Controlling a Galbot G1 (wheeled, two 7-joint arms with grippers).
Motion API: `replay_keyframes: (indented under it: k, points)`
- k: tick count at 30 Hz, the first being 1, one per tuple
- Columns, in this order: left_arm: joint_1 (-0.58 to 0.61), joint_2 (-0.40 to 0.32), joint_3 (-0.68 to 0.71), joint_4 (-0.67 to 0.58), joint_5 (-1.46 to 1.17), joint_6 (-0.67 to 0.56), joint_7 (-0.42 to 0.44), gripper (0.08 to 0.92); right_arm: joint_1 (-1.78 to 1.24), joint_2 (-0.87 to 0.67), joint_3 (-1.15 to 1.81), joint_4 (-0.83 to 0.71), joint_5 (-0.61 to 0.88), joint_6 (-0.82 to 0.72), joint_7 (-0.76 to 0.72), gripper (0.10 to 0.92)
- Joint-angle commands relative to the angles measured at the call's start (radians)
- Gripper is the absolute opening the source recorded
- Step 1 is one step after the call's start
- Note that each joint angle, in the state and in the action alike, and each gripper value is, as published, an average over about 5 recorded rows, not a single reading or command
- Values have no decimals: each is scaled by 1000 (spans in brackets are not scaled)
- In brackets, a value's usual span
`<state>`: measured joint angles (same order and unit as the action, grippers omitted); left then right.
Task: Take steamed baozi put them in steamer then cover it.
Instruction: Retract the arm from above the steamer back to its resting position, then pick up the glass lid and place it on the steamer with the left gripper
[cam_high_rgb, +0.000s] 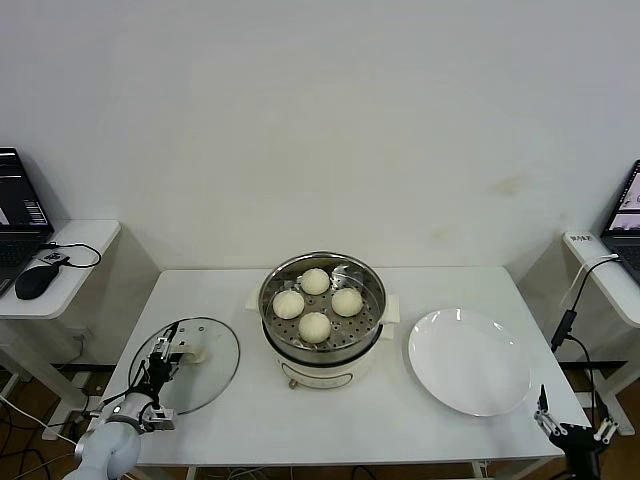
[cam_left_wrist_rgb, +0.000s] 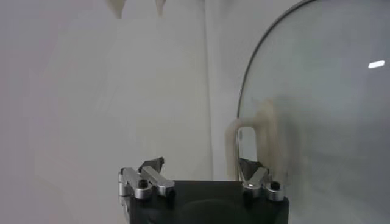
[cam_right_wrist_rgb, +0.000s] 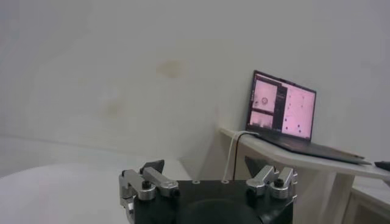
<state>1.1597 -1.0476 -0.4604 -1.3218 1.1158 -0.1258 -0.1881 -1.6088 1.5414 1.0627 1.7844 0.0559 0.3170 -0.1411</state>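
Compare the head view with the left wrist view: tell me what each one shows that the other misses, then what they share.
Only the head view shows the steamer with four buns on its tray, the empty white plate, the right gripper low at the table's right corner, and laptops on side desks. Only the left wrist view shows up close the lid's cream handle standing off the glass, right ahead of the open fingers. Both show the glass lid lying on the table and the left gripper at it, open.
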Motion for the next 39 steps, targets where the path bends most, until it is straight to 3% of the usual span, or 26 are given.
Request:
replay_keyframes:
  k: [1,18,28,39]
  points:
    - [-9,3,6,12,-9,1,11,636,-1,2,-5,-6,-3,-1,-1,823]
    - [-13,-10,1,49,-31,-3,-18,152,-6,1,-9,-9,-10,4,-5,823]
    - [87,-9,-87,-171,-37,44,-48,141,-7,-5,-23,-2,-17,6,-8,823]
    - [207,56,-201,-504,-129,196,94,141,-7,-7,-72,17,-81,18,-6,823]
